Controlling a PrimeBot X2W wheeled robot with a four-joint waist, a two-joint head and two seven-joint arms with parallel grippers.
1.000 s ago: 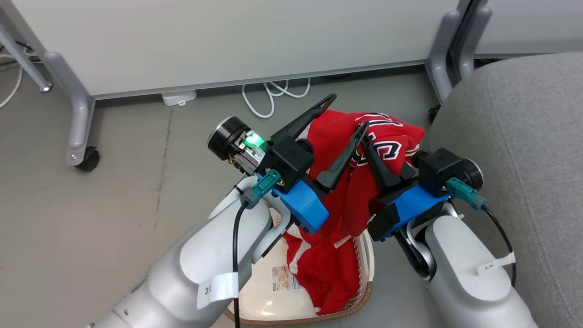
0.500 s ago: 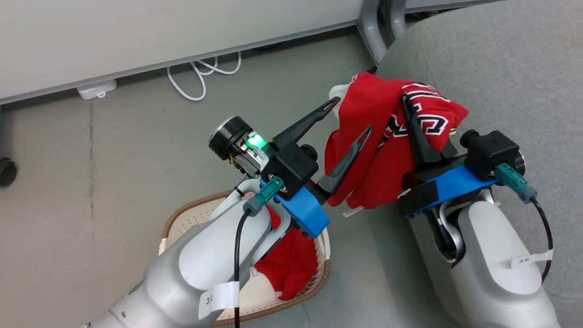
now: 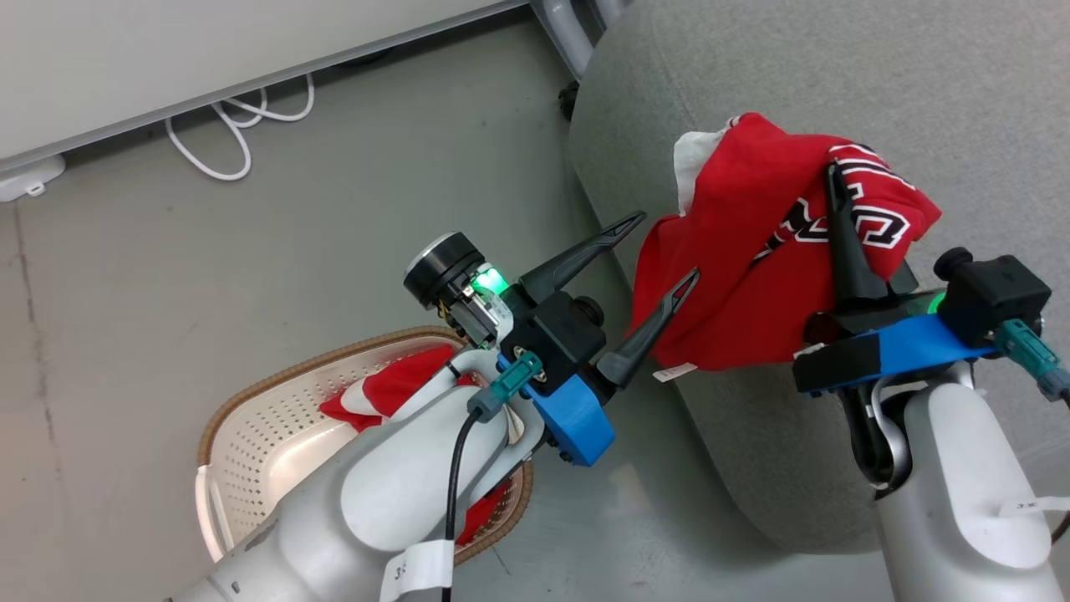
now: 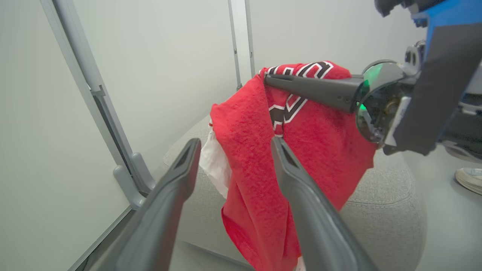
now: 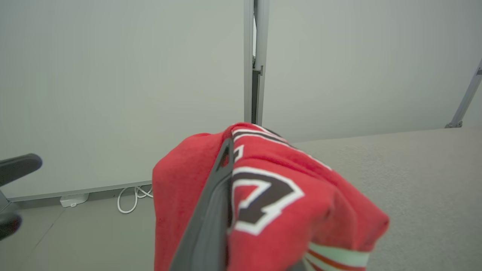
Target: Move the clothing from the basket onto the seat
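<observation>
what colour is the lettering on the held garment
Dark lettering with a white outline on the red garment; clearest in the right wrist view.

We see bright, even, diffuse indoor light with only soft shadows beneath the seat (image 3: 736,75), a pale sheen on the floor (image 3: 627,502), the left gripper (image 4: 235,142) slightly soft close to its lens, and panel posts (image 4: 94,98) leaning at the wrist views' edges.

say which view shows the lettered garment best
The head view: the lettered red garment hangs nearly whole from the shut right hand at the seat's edge. The left wrist view shows it side-on, bottom cut off; the right wrist view, its lettered top up close.
</observation>
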